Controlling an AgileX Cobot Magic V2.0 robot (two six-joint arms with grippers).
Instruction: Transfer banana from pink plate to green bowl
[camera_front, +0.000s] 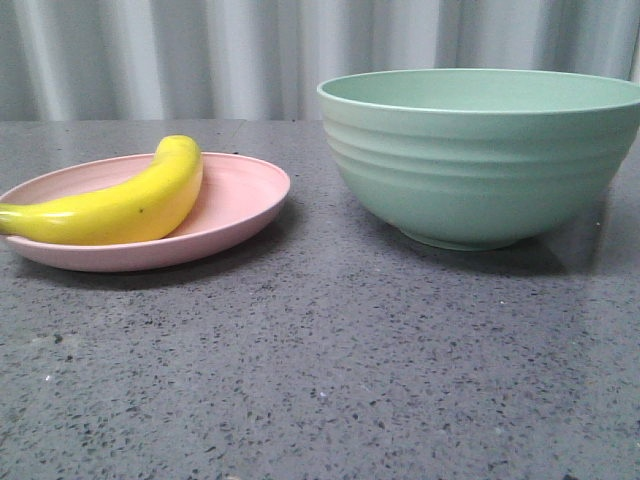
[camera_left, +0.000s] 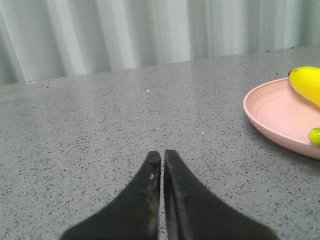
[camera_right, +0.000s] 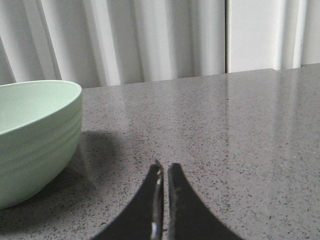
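Note:
The yellow banana (camera_front: 120, 205) lies across the pale pink plate (camera_front: 240, 190) at the left of the front view. The mint-green bowl (camera_front: 480, 160) stands to its right, empty as far as I can see. Neither gripper shows in the front view. My left gripper (camera_left: 162, 155) is shut and empty, low over the bare table, with the plate (camera_left: 275, 112) and the banana's end (camera_left: 307, 82) off to one side. My right gripper (camera_right: 165, 167) is shut and empty, with the bowl (camera_right: 35, 135) beside it.
The table (camera_front: 320, 380) is grey speckled stone. A pale pleated curtain (camera_front: 200, 50) hangs behind its far edge.

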